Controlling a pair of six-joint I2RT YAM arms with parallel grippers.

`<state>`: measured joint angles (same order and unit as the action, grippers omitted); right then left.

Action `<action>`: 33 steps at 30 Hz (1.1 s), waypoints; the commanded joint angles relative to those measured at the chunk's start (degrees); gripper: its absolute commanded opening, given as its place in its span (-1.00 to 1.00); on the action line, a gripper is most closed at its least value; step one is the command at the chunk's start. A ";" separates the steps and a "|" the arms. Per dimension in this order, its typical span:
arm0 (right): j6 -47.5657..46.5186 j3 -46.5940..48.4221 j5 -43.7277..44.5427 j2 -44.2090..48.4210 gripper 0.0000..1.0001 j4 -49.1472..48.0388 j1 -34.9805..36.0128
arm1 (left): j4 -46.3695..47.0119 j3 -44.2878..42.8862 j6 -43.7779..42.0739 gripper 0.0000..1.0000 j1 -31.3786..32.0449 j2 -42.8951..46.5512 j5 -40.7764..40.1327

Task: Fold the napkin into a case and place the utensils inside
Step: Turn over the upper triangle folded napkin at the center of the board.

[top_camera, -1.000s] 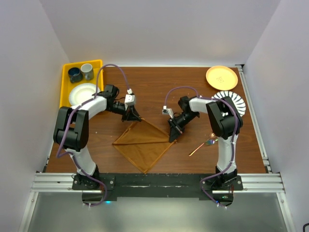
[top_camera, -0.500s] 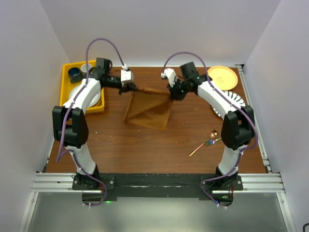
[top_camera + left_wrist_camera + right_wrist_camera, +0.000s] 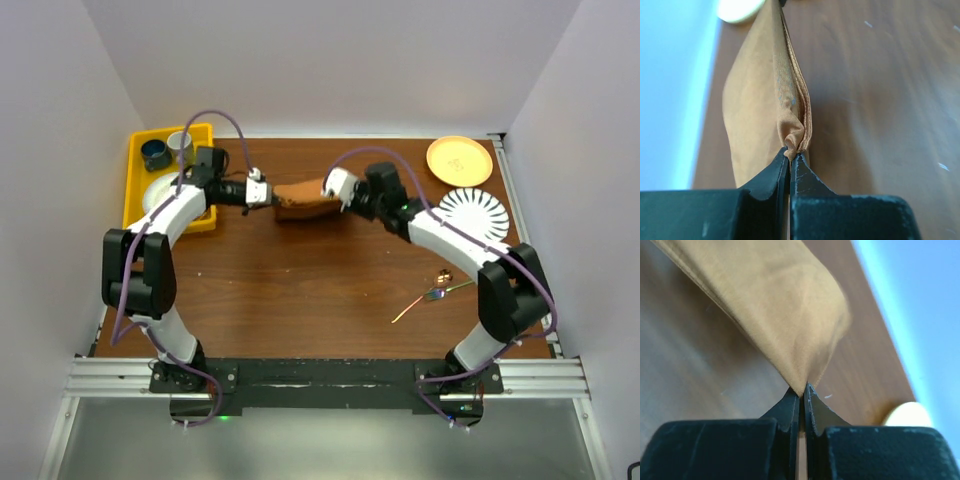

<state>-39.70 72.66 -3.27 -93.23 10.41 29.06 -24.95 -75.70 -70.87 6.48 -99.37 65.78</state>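
Rust-brown napkin [image 3: 303,200] is bunched between both arms at the far middle of the table [image 3: 300,290] in the top view. Left arm reaches far and bends inward, left gripper [image 3: 270,196] clamped on the napkin's left end. Right arm stretches far and to the left, right gripper [image 3: 342,203] clamped on the right end. Utensils [image 3: 432,297] lie on the wood at near right, well apart from the napkin. Yellow tray [image 3: 135,190] at far left holds a white plate [image 3: 160,195] and two cups [image 3: 155,154]. Yellow plate [image 3: 459,160] and ribbed plate [image 3: 475,212] sit at far right. Pale walls [image 3: 330,60] on three sides.

Left wrist: jaws pinched tight on a gathered, hemmed corner of the napkin [image 3: 760,100]. Cloth runs away from the fingers, sagging. Brown wood to the right, pale wall to the left.

Right wrist: jaws closed on a cloth corner [image 3: 775,300], cloth fanning up and left. Cannot tell if it touches the wood. Table edge and pale wall at right.
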 commanded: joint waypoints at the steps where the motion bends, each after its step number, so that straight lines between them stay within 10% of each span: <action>1: -7.67 -15.23 8.63 1.12 -1.00 -7.60 4.07 | -11.04 8.89 -15.41 -1.00 -1.38 0.85 -2.49; 14: -6.62 -23.79 4.68 5.34 -1.00 -0.40 13.03 | -20.22 26.73 -31.68 -1.00 0.11 8.49 -10.04; 26: -8.28 -29.77 5.99 6.83 -1.00 1.98 17.61 | -17.50 36.14 -27.31 -1.00 8.89 15.26 -17.00; 28: -8.98 -30.91 6.25 7.45 -1.00 2.15 17.52 | -17.76 37.11 -26.43 -0.69 9.86 17.01 -17.00; 33: -9.08 -29.34 4.42 10.07 0.33 6.98 17.52 | -20.66 33.18 -18.71 -0.06 8.82 21.49 -14.90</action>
<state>-47.53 42.33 0.21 -86.56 11.86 47.03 -42.83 -39.09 -96.49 16.23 -81.60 50.26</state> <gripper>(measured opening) 0.452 0.427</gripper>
